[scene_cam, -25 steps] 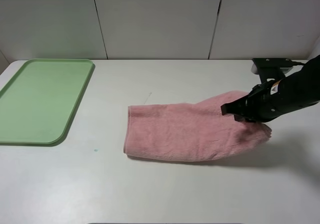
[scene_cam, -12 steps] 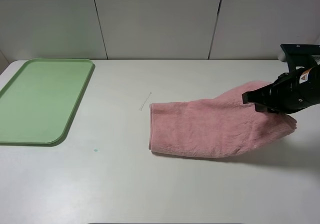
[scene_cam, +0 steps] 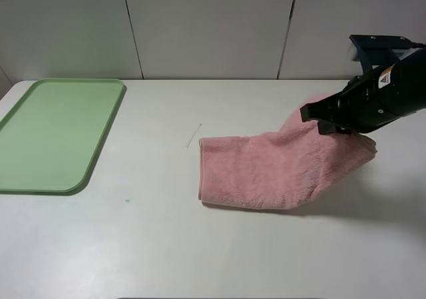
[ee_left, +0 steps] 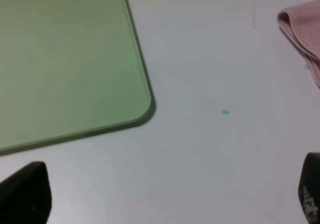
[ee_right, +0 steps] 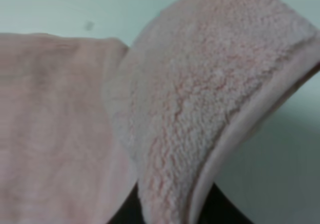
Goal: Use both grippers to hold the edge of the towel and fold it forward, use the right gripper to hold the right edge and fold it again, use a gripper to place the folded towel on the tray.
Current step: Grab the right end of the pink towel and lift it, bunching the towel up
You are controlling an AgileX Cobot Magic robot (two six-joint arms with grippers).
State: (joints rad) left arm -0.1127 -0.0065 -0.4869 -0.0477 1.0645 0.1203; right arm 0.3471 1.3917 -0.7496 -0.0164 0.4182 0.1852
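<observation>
The left pincer (ee_left: 167,199) is spread wide with nothing between its two black fingertips (ee_left: 25,196), which are cut off at the frame's corners. It hangs above the white bench (ee_left: 210,149), just off a rounded corner of the flat light green plastic tray (ee_left: 65,59), and lies outside the high view. The right pincer (scene_cam: 324,123) is pressed together on the right end of the fluffy pink terry towel (scene_cam: 266,169), holding that end up off the bench while the rest lies flat. In its wrist view the pile and the stitched hem (ee_right: 235,139) hide the pads almost wholly. The folded towel's long axis runs left to right, its left end pointing towards the tray, well apart on the left.
</observation>
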